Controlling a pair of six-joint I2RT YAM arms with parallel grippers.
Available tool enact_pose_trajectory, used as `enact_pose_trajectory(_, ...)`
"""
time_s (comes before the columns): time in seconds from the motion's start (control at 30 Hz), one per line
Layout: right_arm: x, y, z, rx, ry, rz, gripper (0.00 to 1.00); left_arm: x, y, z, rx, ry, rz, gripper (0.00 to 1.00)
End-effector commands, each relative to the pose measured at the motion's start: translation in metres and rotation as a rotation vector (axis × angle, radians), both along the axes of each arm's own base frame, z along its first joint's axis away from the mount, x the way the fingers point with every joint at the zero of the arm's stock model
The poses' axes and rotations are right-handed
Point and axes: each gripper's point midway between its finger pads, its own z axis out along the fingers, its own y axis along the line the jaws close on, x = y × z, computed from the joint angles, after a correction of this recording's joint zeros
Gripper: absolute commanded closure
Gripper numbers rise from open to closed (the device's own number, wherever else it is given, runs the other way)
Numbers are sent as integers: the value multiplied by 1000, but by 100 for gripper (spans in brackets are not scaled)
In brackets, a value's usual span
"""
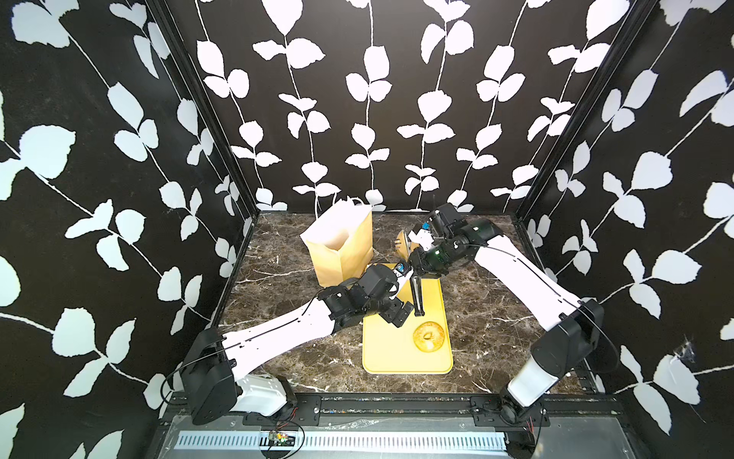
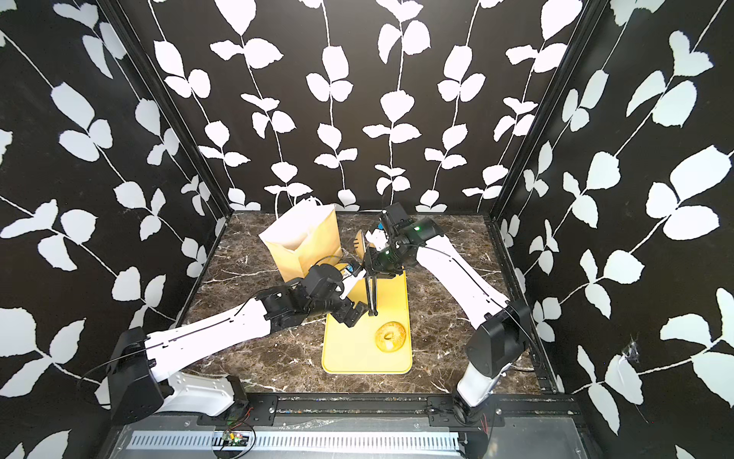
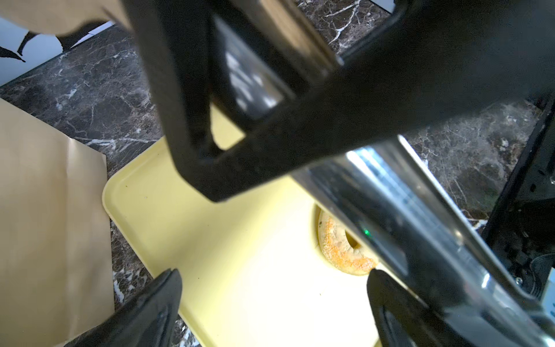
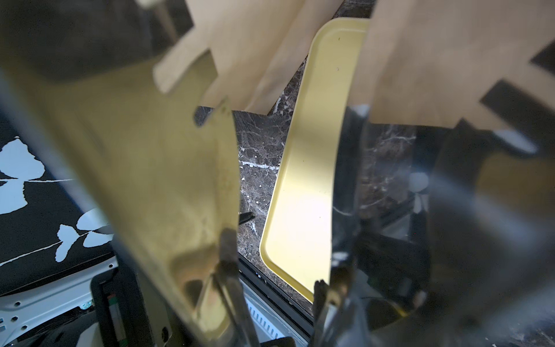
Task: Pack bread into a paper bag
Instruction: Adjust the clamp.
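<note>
Hovering over the left side of a yellow tray [image 1: 389,349] on the marble table [image 1: 278,286], the left gripper [image 1: 398,314] has its fingers spread and nothing between them. A bagel [image 1: 428,336] lies flat on the near right part of the tray, apart from that gripper and closer to the table's front edge.

From the left wrist, the bagel [image 3: 339,249] sits beyond the parted black fingers [image 3: 162,303]. It is partly covered by a shiny metal arm of the tongs [image 3: 405,225].

The right gripper [image 1: 416,274], extended from the right, pinches those tongs [image 1: 417,296] and holds them off the table. Their thin arms slant down over the tray to an end just beside the left gripper and just behind the bagel. Whether that end touches the tray cannot be told.

The paper bag [image 1: 341,246] stands upright with its mouth open at the tray's far left corner, well apart from the bagel. What lies inside it cannot be made out.

From the right wrist, the wide mirror-like blades of the tongs [image 4: 165,180] fill the view on either side of the tray [image 4: 309,180], with the paper bag [image 4: 246,45] beyond them. Both top views show the same layout: the bagel [image 2: 391,336] is at the near right and the paper bag [image 2: 306,242] at the far left. The left gripper [image 2: 351,314] and right gripper [image 2: 371,274] sit between them.
</note>
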Motion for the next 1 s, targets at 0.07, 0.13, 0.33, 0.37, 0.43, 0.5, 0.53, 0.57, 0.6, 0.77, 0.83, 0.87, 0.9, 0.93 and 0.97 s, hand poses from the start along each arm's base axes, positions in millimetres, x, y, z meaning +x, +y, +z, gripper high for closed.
enact_pose_trajectory(0.07,3,29,8,109,-30,40,60,-29,-64,84,-265,-124,-223,2)
enact_pose_trajectory(0.13,3,29,7,108,-27,41,60,-30,-71,90,-281,-123,-237,2)
enact_pose_trajectory(0.33,2,27,4,101,-20,45,59,-35,-86,113,-319,-146,-274,1)
enact_pose_trajectory(0.37,1,27,4,100,-19,45,59,-36,-88,113,-321,-147,-277,2)
enact_pose_trajectory(0.43,1,26,3,99,-19,44,59,-38,-88,118,-333,-151,-280,2)
enact_pose_trajectory(0.5,2,24,2,96,-17,39,59,-39,-88,125,-349,-160,-282,2)
enact_pose_trajectory(0.53,3,22,1,94,-15,37,59,-40,-89,130,-360,-165,-282,1)
enact_pose_trajectory(0.57,2,21,-1,91,-8,36,58,-40,-88,136,-372,-173,-281,2)
enact_pose_trajectory(0.6,2,20,-3,87,-3,36,58,-41,-88,140,-381,-179,-281,2)
enact_pose_trajectory(0.77,-1,17,-11,70,14,36,57,-47,-95,151,-420,-165,-305,2)
enact_pose_trajectory(0.83,-1,17,-14,68,19,36,57,-50,-99,149,-421,-150,-315,2)
enact_pose_trajectory(0.87,-2,17,-15,67,24,36,57,-51,-101,148,-424,-144,-322,2)
enact_pose_trajectory(0.9,-2,17,-16,67,26,36,57,-52,-102,149,-425,-143,-329,2)
enact_pose_trajectory(0.93,-2,17,-16,69,27,36,57,-53,-102,148,-421,-143,-331,1)
enact_pose_trajectory(0.97,-3,17,-16,69,26,38,57,-53,-102,148,-417,-147,-329,2)
